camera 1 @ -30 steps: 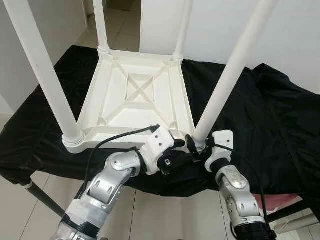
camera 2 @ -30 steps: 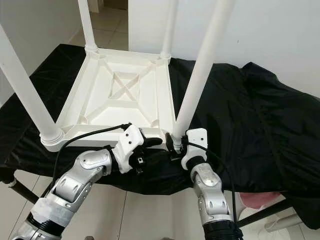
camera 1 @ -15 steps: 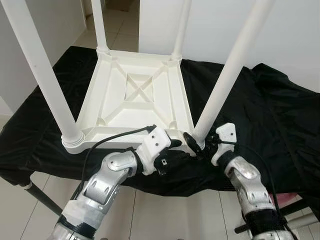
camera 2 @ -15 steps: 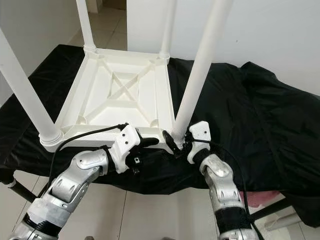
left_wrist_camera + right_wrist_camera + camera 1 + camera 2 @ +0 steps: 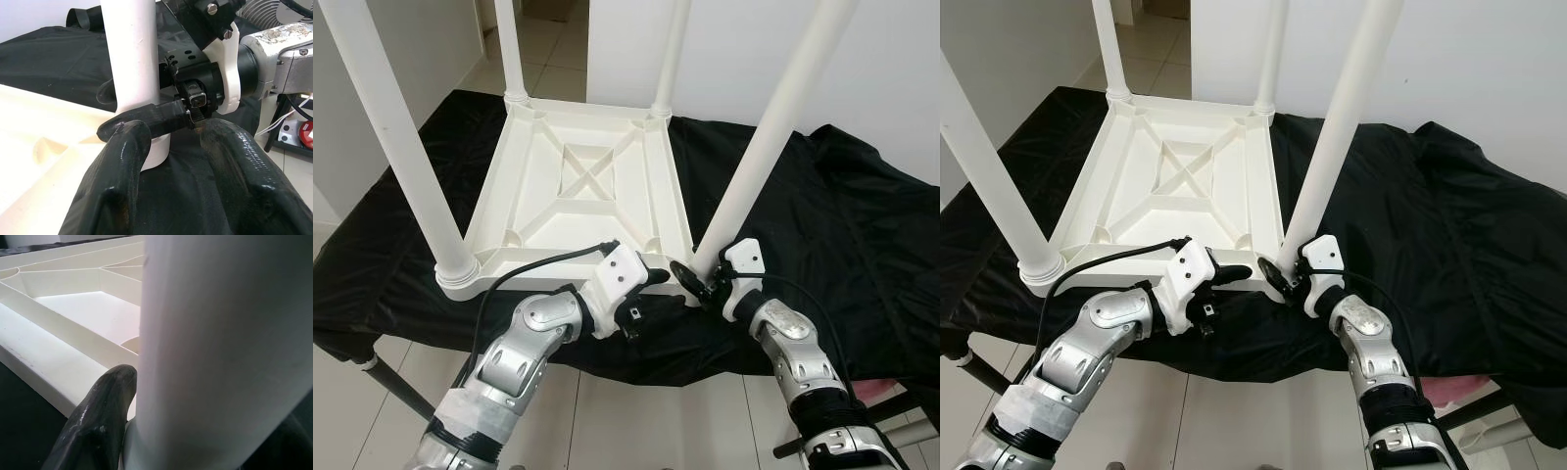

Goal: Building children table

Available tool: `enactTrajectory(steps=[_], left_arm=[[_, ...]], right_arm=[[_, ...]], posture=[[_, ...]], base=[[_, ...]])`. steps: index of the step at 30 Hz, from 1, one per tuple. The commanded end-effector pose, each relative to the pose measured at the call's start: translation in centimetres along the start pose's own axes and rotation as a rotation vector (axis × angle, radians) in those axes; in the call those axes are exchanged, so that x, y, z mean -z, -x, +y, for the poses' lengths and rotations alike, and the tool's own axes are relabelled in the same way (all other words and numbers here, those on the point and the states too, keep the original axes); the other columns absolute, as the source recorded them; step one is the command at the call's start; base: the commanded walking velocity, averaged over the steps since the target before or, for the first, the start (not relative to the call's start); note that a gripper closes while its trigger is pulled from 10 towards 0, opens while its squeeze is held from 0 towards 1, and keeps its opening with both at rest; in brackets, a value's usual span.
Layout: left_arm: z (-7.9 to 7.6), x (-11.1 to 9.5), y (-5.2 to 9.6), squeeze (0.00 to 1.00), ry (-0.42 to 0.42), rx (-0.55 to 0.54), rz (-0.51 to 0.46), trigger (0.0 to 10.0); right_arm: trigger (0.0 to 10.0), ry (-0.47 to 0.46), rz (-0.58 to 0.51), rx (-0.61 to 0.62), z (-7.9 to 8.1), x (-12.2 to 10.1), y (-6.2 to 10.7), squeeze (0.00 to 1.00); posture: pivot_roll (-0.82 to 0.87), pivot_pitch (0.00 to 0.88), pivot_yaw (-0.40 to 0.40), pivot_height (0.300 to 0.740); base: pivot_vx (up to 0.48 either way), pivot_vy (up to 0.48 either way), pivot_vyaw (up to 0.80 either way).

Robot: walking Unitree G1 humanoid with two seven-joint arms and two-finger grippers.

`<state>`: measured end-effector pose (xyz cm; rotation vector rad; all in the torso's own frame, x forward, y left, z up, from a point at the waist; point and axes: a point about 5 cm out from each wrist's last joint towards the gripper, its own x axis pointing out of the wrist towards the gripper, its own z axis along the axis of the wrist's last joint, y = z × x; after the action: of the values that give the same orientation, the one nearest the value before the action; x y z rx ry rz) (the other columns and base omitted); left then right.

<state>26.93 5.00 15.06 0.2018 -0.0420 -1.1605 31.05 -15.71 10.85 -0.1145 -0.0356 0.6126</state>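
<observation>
A white plastic children's table lies upside down on a black cloth draped over a stand, its ribbed underside facing up and four white legs rising from the corners. Two legs stand at the far corners; the near-left leg sits in its socket at the robot's left, and the near-right leg leans up and to the right from the corner closest to the robot.

Both silver arms bend in from below, forearms angled upward and inward so the wrists meet at that near-right corner. The right gripper reaches in from the right with its wrist turned toward the table, its two black fingers set on either side of the base of the near-right leg and pinching it just above the socket; in the right wrist view one finger lies against the white tube. The left gripper arrives from the left, its white wrist housing tilted toward the table edge and a black cable looping back along the forearm. In the left wrist view its two thick black fingers are spread apart, holding nothing, pointing at the foot of the same leg, with one finger of the right gripper crossing between them and the tube. Pale floor tiles show beneath the cloth.
</observation>
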Motion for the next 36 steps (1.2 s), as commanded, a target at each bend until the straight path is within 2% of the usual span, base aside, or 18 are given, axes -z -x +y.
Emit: enactTrajectory(steps=[1,5,6,8,14,16,19,26,28,30,32,36], left_arm=[[-0.1,0.0,-0.1,0.0,-0.001,-0.004,0.002,10.0],[-0.1,0.0,-0.1,0.0,-0.001,-0.001,0.002,10.0],[0.0,-0.1,-0.1,0.0,-0.002,-0.001,0.002,10.0],[0.0,-0.1,-0.1,0.0,-0.003,0.0,0.002,10.0],[-0.1,-0.1,-0.1,0.0,-0.002,0.005,0.001,10.0],[-0.2,0.0,-0.2,0.0,-0.001,0.005,0.002,10.0],[-0.2,0.0,-0.2,0.0,-0.001,0.005,0.002,10.0],[-0.4,0.1,-0.3,0.0,0.003,0.005,-0.002,10.0],[-0.4,0.1,-0.4,0.0,0.003,0.006,-0.002,10.0],[-0.5,0.1,-0.4,0.0,0.005,0.008,-0.005,10.0],[-0.6,0.1,-0.4,0.0,0.006,0.008,-0.005,10.0],[-0.6,0.1,-0.4,0.0,0.005,0.008,-0.004,10.0]], right_arm=[[0.0,-0.014,0.033,0.003,-0.2,0.9,0.8,0.0],[0.0,-0.032,0.025,0.02,-0.2,1.0,0.9,0.0],[10.0,-0.048,0.016,0.029,-0.1,0.9,0.9,0.0],[10.0,-0.061,0.006,0.039,0.1,0.9,0.9,0.0],[10.0,-0.075,-0.041,0.168,0.7,0.4,0.9,0.0],[10.0,-0.043,-0.032,0.343,0.4,0.4,1.1,0.0],[10.0,-0.044,-0.03,0.386,0.4,0.3,1.1,0.0],[10.0,-0.149,0.02,0.64,1.9,0.8,0.3,0.0],[10.0,-0.158,0.022,0.653,2.1,0.8,0.2,0.0],[10.0,-0.192,0.024,0.653,3.3,0.8,-0.5,0.0],[10.0,-0.176,0.02,0.63,3.9,0.6,-0.9,0.0],[10.0,-0.169,0.019,0.634,3.7,0.5,-0.7,0.0]], posture=[[0.01,0.0,-0.076,0.74],[0.01,0.0,-0.075,0.74],[0.01,0.0,-0.074,0.74],[0.01,0.0,-0.074,0.74],[0.01,0.0,-0.075,0.74],[0.01,0.0,-0.08,0.74],[0.01,0.0,-0.08,0.74],[0.0,0.0,-0.093,0.74],[0.0,0.0,-0.093,0.74],[0.01,0.0,-0.096,0.74],[0.01,0.0,-0.098,0.74],[0.01,0.0,-0.1,0.74]], base=[[0.0,0.0,0.0],[0.0,0.0,0.0],[0.0,0.0,0.0],[0.0,0.0,0.0],[0.0,0.0,0.0],[0.0,0.0,0.0],[0.0,0.0,0.0],[0.0,0.0,0.0],[0.0,0.0,0.0],[0.0,0.0,0.0],[0.0,0.0,0.0],[0.0,0.0,0.0]])
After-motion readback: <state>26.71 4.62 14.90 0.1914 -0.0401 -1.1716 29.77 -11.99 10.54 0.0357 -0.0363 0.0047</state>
